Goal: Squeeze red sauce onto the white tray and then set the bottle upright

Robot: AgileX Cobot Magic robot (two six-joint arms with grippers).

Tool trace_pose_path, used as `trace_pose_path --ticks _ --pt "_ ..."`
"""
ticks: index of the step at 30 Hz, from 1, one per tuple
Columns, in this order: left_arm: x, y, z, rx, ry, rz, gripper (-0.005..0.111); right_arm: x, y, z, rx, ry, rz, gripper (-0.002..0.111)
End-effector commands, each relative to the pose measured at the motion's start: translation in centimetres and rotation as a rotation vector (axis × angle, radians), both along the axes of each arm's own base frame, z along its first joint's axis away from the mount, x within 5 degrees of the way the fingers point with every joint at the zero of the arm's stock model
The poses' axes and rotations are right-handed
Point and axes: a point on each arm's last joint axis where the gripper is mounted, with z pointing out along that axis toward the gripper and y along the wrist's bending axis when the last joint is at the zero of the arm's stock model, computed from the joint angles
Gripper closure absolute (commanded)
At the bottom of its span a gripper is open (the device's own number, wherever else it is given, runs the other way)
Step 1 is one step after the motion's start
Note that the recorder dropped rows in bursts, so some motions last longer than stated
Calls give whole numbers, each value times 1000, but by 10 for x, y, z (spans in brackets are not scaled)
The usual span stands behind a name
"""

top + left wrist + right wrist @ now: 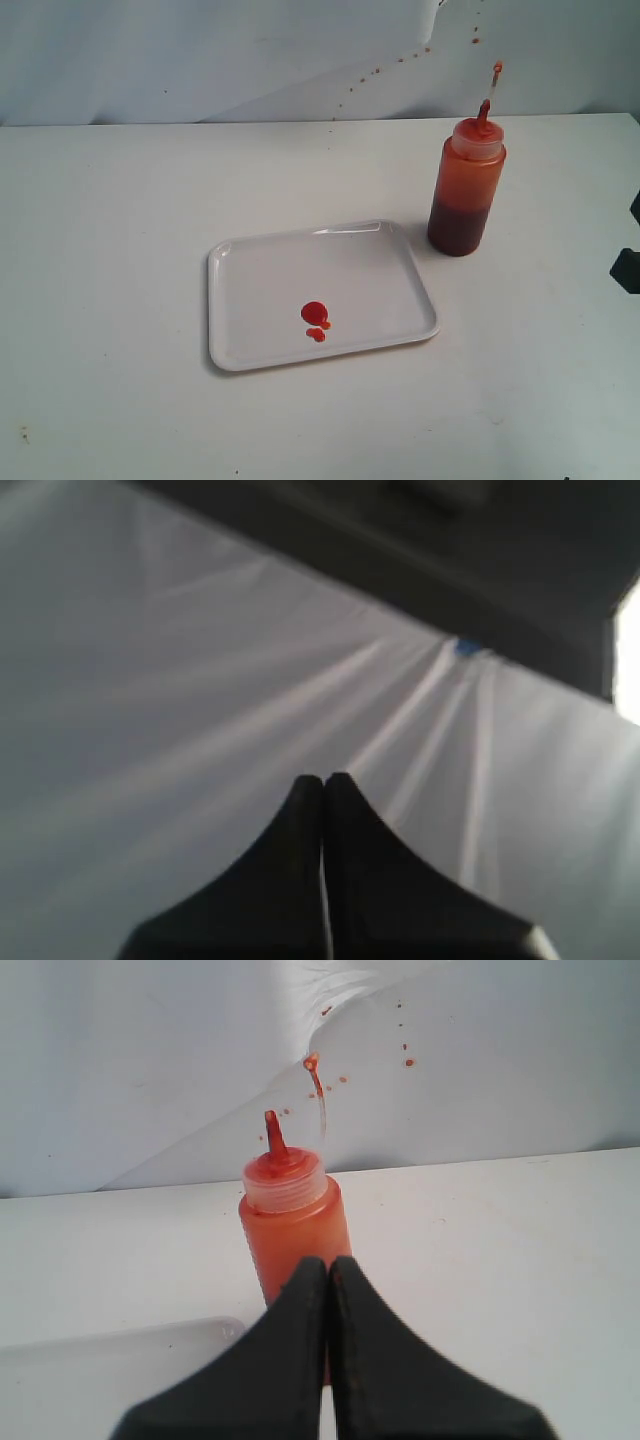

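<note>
On the worktop [110, 250], the bottle [466, 195] stands upright beside the white tray [270, 270], which holds blobs of red sauce [314, 313]; my left pincer [323, 780] and right pincer [328, 1265] are closed.

No legible text, label, brand, number or sign appears on the bottle [466, 190], the white tray [260, 300] or any surface

Bottle [466, 190] upright beside white tray [262, 300], red sauce [315, 316] blobs

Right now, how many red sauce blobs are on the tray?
3, clustered on the white tray: a large round blob, a tiny blob beside it, a small blob nearer the camera. None hidden.
</note>
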Motion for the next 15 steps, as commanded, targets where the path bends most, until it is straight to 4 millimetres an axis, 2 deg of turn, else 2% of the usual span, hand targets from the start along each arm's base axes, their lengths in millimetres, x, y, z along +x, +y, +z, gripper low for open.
trace_pose_path --ticks 1,5,9,15 --pt "23 2 -60 316 422 150 107 -1 0 -1 7 -2 -2 108" --pt "26 2 -84 512 576 173 107 -1 0 -1 7 -2 -2 108" --pt "30 2 -109 527 640 160 107 -1 0 -1 7 -2 -2 108" --pt "30 2 -116 578 693 163 107 -1 0 -1 7 -2 -2 108"
